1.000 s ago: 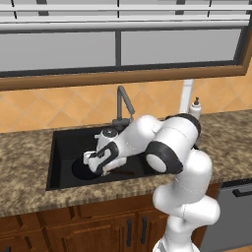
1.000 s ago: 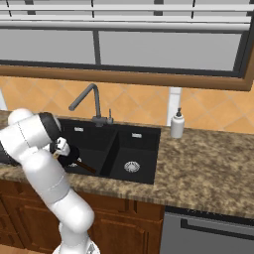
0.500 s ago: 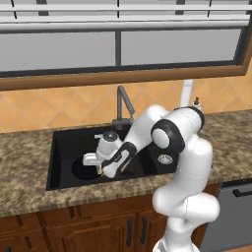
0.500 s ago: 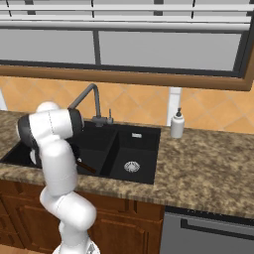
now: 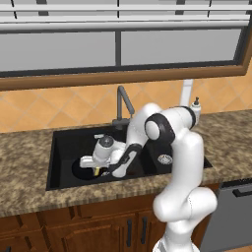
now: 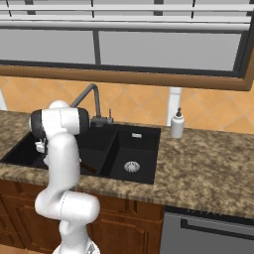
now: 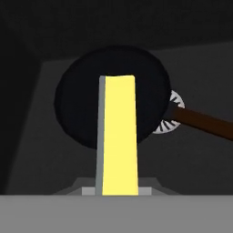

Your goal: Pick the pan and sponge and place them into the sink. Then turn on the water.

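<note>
- In the left base view we see our gripper low in the wide basin of the sink, left of the frame's centre, pointing down.
- Its jaws are nearly together, clamped on the sponge, which shows as a small yellow bit just under the hand.
- In the hand view the sponge runs up from the bottom centre as a tall yellow strip with a thin grey-blue edge on its left side, held edge-on between our fingers.
- The pan lies behind the sponge in that view, a round black disc in the middle of the frame; it rests on the basin floor.
- Its brown handle reaches toward the right edge of the frame, crossing a silver drain that peeks out beside the pan's right rim.
- In the left base view the pan sits just left of and beneath our gripper.
</note>
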Controlling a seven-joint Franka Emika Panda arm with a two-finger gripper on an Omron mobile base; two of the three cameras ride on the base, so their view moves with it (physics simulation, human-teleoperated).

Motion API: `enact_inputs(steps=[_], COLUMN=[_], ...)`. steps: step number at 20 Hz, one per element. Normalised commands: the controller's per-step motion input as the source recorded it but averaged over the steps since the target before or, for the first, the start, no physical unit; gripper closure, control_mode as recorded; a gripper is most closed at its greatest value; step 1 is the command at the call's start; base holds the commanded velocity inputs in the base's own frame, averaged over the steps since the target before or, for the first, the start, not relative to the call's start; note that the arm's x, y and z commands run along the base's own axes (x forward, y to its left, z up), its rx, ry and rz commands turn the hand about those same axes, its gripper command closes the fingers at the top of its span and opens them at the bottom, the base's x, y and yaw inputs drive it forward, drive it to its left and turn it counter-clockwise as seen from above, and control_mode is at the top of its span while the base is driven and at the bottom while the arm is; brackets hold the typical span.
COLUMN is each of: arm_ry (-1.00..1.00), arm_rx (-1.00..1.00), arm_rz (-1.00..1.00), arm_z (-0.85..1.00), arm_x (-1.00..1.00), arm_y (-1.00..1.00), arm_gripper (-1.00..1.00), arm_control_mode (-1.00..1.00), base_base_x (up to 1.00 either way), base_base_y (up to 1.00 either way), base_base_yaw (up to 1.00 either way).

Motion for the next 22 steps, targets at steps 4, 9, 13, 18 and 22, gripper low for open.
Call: enact_inputs(steps=[4,9,13,18,22], arm_ry=[0.00,-0.01,0.00,0.00,0.00], arm_rx=[0.00,0.00,0.00,0.00,0.00], arm_rz=[0.00,0.00,0.00,0.00,0.00], arm_z=[-0.22,-0.13,0.00,0.00,0.17], arm_x=[0.30,0.24,0.02,0.00,0.02], arm_y=[0.17,0.10,0.00,0.00,0.00], arm_gripper=[1.00,-1.00,-1.00,-1.00,-1.00], arm_control_mode=[-1.00,-1.00,-1.00,-1.00,-1.00], base_base_x=[0.00,0.00,0.00,0.00,0.00], base_base_y=[0.00,0.00,0.00,0.00,0.00], base_base_yaw=[0.00,0.00,0.00,0.00,0.00])
